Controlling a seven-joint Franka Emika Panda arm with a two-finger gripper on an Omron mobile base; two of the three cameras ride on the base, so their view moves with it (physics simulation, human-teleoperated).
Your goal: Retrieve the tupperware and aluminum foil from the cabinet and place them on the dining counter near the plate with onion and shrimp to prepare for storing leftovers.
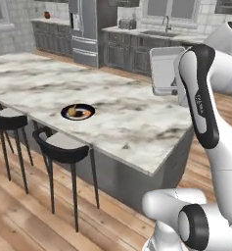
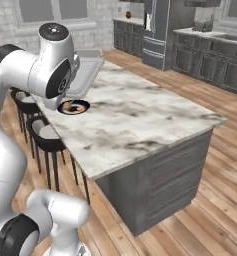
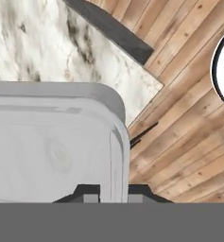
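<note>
Container (image 3: 52, 146) pinched by rim in closed end effector (image 3: 113, 191), mid-frame; could slip, missing counter (image 1: 137, 122) near plate (image 1: 78, 112).

From behind the arm, left and right, we look down across the counter (image 1: 137, 122), both catching the plate (image 1: 78, 112); our hand camera hangs close over the tupperware (image 3: 52, 146).

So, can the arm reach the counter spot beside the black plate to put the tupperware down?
No, the base must drive closer first. The gripper holds the tupperware over the floor, short of the dining counter, but the marble around the plate looks bare, so nothing seems to block the way.
</note>
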